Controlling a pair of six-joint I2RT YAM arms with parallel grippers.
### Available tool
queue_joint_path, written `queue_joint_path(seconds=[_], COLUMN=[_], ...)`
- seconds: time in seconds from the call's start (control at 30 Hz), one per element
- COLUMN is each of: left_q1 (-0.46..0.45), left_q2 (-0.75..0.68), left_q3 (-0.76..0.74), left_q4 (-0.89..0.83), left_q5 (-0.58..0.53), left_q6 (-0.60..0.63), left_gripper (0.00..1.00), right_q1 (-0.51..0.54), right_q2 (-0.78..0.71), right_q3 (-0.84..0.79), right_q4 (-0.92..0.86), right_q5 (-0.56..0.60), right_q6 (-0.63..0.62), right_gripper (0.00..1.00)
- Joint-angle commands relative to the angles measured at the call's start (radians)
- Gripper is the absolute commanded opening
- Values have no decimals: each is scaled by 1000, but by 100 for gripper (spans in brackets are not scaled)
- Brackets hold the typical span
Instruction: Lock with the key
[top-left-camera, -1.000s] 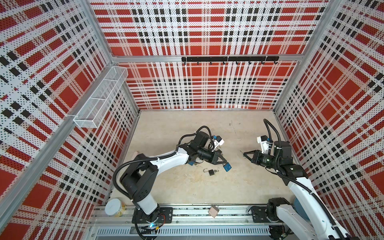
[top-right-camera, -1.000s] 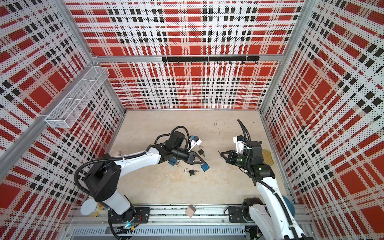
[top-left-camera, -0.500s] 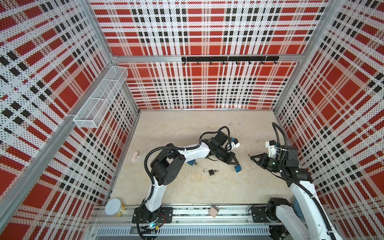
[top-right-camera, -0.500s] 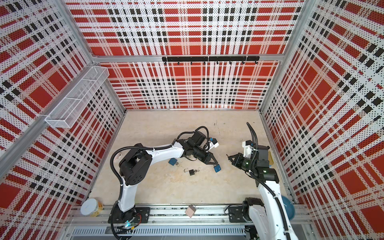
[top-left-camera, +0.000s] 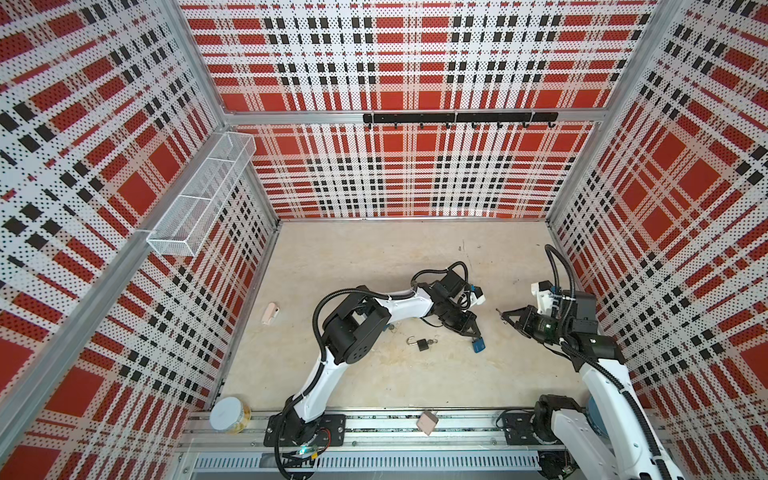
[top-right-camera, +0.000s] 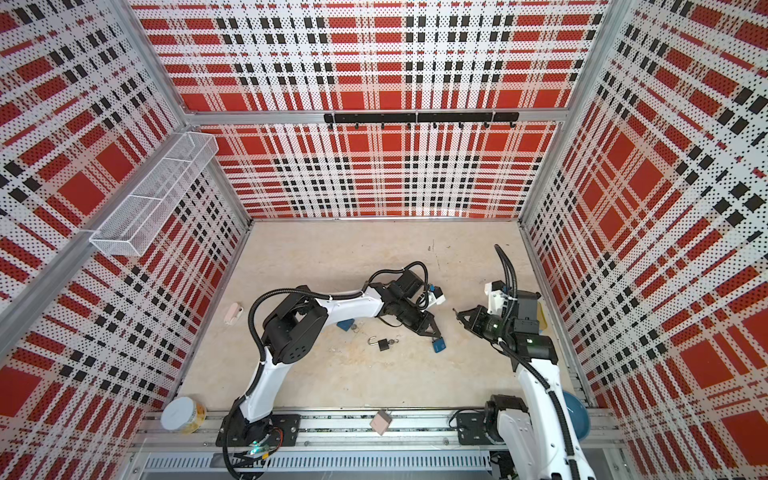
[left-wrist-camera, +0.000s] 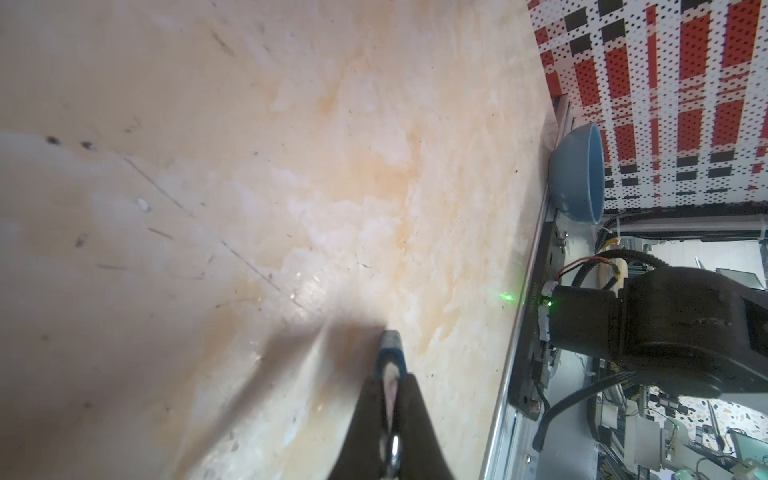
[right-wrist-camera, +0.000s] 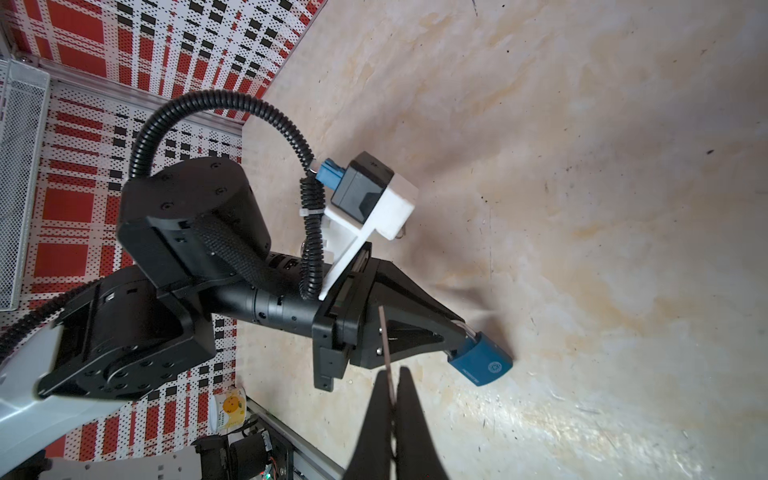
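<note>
The left hand (top-left-camera: 475, 335) pinches the small, dense blue padlock (top-left-camera: 478, 345) by its slick shackle (right-wrist-camera: 466, 328), where it may pivot; the right hand (top-left-camera: 504, 315) clamps the thin, stiff key (right-wrist-camera: 384, 336).

Loose padlock (top-left-camera: 422, 343) on table (top-left-camera: 374, 257) just L of held padlock (top-left-camera: 478, 345), key (right-wrist-camera: 383, 332) further R.

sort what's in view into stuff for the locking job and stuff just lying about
Job:
- blue padlock, in left gripper
- key, in right gripper

Lying about:
- black padlock
- jar
- pink block
- bowl
- basket
- hook rail
</note>
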Motion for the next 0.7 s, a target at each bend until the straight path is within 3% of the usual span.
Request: queue_joint_path(seconds=[0.0,0.2,0.33,0.67], left_q1=[-15,-25,-24,-14], left_q2=[19,32,29,2], left_q3=[35,36,22,-13], left_q4=[9,14,25,72], left_q5=[0,-24,-50,-81], left_q6=[-4,-18,-28,-54], left_gripper=[0,2,23,38], right_q1=[-3,-3,-4,-3], right_q2=[11,15,3,-38], right_q3=[-17,-31,-39,-61], right_q4=[38,47,40,3], right_q5=[-17,-15,-5,35], right_q6=[-23,-14,-12,-13], right_gripper=[0,0,0,0])
